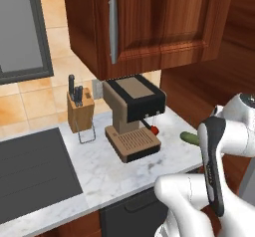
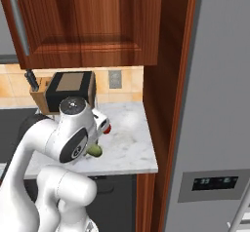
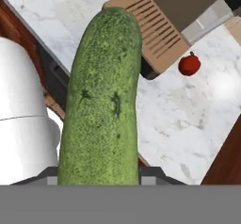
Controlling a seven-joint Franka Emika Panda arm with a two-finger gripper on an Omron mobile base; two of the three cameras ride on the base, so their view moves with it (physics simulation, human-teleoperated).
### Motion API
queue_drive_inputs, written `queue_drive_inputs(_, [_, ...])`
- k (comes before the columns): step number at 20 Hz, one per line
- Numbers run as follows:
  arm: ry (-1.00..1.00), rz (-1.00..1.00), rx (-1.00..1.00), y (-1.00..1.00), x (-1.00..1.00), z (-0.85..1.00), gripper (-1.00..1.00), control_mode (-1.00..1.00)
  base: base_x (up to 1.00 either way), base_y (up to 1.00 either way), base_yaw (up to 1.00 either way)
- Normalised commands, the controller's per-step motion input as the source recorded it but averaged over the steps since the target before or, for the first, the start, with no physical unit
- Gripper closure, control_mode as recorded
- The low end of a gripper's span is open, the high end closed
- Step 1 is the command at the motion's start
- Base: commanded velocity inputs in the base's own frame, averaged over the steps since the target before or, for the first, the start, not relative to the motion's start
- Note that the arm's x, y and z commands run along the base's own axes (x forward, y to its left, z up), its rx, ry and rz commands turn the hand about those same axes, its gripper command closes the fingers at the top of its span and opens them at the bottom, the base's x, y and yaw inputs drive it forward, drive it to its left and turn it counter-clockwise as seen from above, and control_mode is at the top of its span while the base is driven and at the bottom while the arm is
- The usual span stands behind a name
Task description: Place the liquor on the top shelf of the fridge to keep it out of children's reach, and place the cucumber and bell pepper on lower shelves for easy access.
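A dark green cucumber point(image 3: 103, 100) lies roughly level between the jaws of my gripper point(image 3: 100, 176), which is shut on it above the counter's front edge. From the left base view its tip point(image 1: 189, 138) pokes out beside my forearm, and the right base view shows its end point(image 2: 95, 150) under my wrist. The small red bell pepper point(image 3: 189, 64) point(image 1: 155, 130) point(image 2: 106, 127) sits on the marble counter by the coffee machine. To the right stands the grey fridge point(image 2: 219, 104) with its doors closed, so the top shelf and lower shelves are hidden. The liquor is out of view.
A tan and black coffee machine point(image 1: 133, 116) and a knife block point(image 1: 79, 109) stand at the back of the counter point(image 1: 99, 166). A dark cooktop point(image 1: 30, 166) lies to the left. Wooden wall cabinets point(image 1: 149, 22) hang overhead, and a wood panel point(image 2: 166, 104) separates counter and fridge.
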Motion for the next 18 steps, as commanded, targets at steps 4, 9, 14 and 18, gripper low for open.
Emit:
queue_drive_inputs(4, [-0.18,0.08,-0.09,0.33,-0.53,1.0,1.0,-1.0,0.0,0.0,0.0])
queue_drive_inputs(9, [-0.12,0.06,-0.1,0.22,-0.42,0.93,1.0,-1.0,0.0,0.0,0.0])
queue_drive_inputs(14, [-0.1,0.01,-0.1,0.11,-0.28,0.66,1.0,-1.0,0.0,0.0,0.0])
queue_drive_inputs(18, [-0.07,0.03,-0.08,0.0,-0.22,0.52,1.0,-1.0,0.0,0.0,0.0])
